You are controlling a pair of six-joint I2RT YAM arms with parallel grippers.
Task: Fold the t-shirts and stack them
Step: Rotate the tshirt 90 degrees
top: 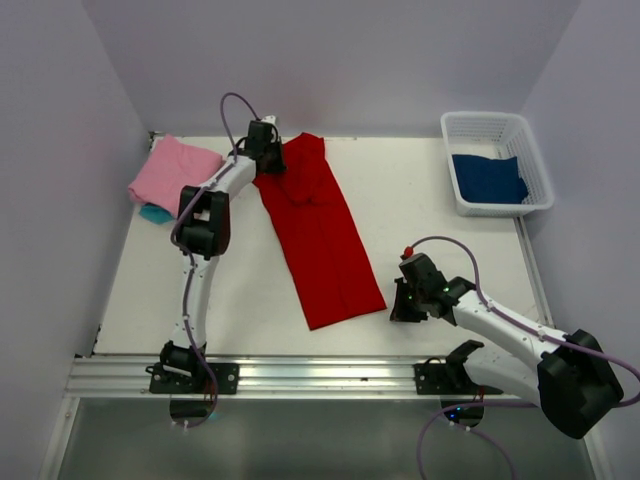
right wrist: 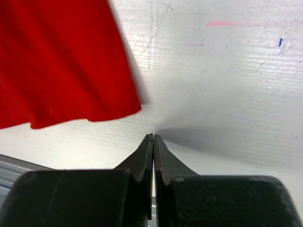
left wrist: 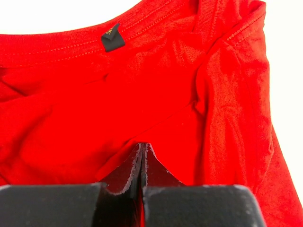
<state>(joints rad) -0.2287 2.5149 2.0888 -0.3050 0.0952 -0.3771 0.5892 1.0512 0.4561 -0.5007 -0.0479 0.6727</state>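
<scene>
Far left, back corner: pink shirt [top: 172, 170] lies folded on a turquoise shirt [top: 153, 212], of which only an edge shows. That reads as a started stack, two done.

Left gripper [top: 268, 160] sits over the collar end of the red shirt [top: 320, 235]. In the wrist view its fingers are clenched tip to tip right above the cloth, just below the neck label [left wrist: 112, 38]. No fold of cloth is visibly pinched between them, so it is closed but likely not holding anything.

The red shirt is at the table [top: 420, 190] centre, laid as a long narrow strip on a diagonal. The collar is far-left and the hem is near-right, with some wrinkles near the collar. The sleeves look tucked in, so the lengthwise fold seems done. The cross folds and the move to the stack are not yet done.

Right gripper [top: 405, 305] is just beside the hem's right corner, down near the table. Its fingers are clenched and empty, and the wrist view shows bare table under the tips with the red hem corner off to the left, not touching.

Far right: white basket [top: 497, 122] holds a dark blue shirt [top: 487, 178], bunched and unfolded. No beige shirt is visible.

Progress judgement: roughly midway. Two shirts are stacked, the red one is half folded, and at least the blue one is untouched.
</scene>
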